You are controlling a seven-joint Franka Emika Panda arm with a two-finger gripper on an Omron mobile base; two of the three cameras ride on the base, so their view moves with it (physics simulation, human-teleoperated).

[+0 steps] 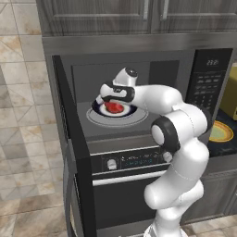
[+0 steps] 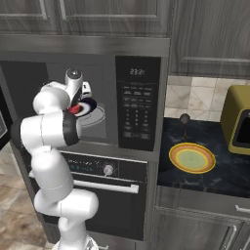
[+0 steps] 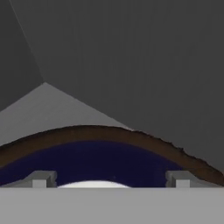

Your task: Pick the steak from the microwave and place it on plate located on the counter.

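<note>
The gripper (image 1: 112, 104) reaches inside the open microwave (image 1: 139, 69), its fingers spread wide apart. Directly beneath it the steak (image 1: 115, 108) lies on a dark blue plate (image 1: 128, 110) (white at its centre). The yellow plate (image 2: 192, 157) sits on the counter (image 2: 219, 176), well off to the gripper's right.

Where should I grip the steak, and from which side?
Judging by its pose, take the steak across its thin edges from above: it lies flat on the dark blue plate inside the microwave, where the open gripper hangs.
</note>
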